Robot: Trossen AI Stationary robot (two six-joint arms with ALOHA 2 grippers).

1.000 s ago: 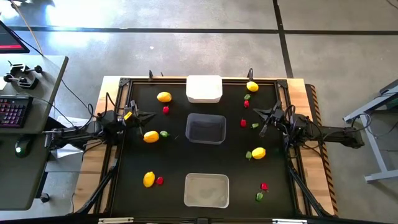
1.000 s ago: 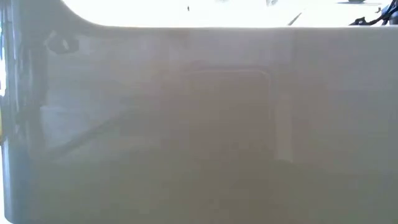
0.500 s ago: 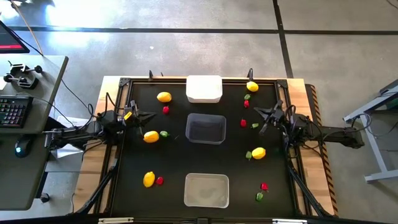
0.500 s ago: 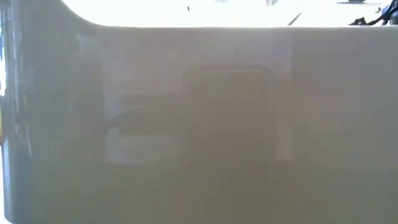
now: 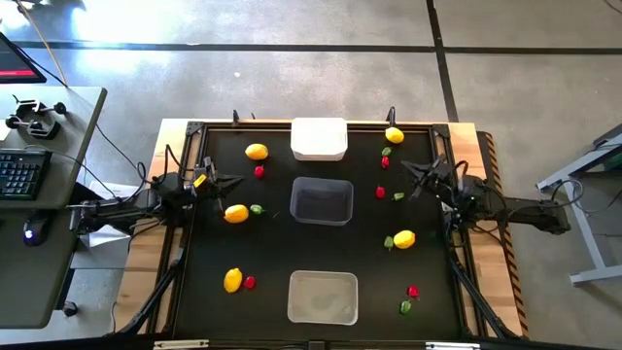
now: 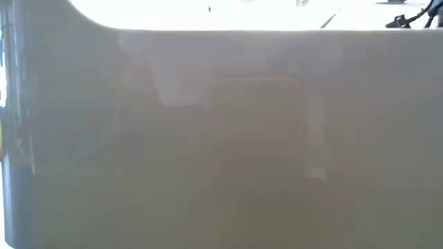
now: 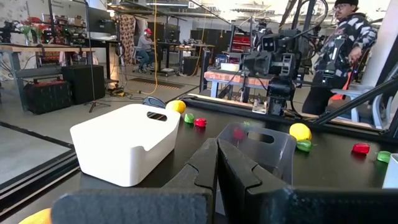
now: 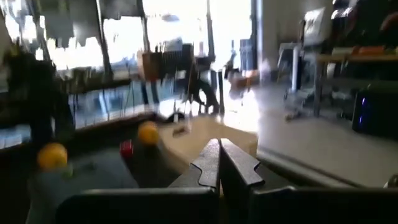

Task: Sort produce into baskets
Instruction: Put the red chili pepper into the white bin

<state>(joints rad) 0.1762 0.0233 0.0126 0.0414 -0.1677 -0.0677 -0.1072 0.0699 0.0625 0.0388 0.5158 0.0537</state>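
Observation:
Five yellow lemons lie on the black mat, among them one (image 5: 236, 213) near my left gripper and one (image 5: 404, 238) near my right. Small red pieces (image 5: 380, 192) and green pieces (image 5: 398, 195) lie scattered beside them. Down the mat's middle stand three baskets: white (image 5: 319, 138) at the far edge, clear dark (image 5: 322, 200) in the centre, pale grey (image 5: 323, 296) at the near edge. My left gripper (image 5: 238, 181) is shut, level, at the mat's left edge. My right gripper (image 5: 408, 168) is shut, level, at the right edge. Neither holds anything.
The low view is filled by a pale translucent wall close to the lens. A raised black frame (image 5: 194, 128) rims the mat. In the left wrist view a person (image 7: 345, 37) stands beyond the table's right side. A desk with a keyboard (image 5: 21, 175) stands off to the left.
My right gripper has rolled at the wrist and its tip has swung a little toward the table's far edge, still shut. The right wrist view is blurred by this motion. The produce and baskets lie as before.

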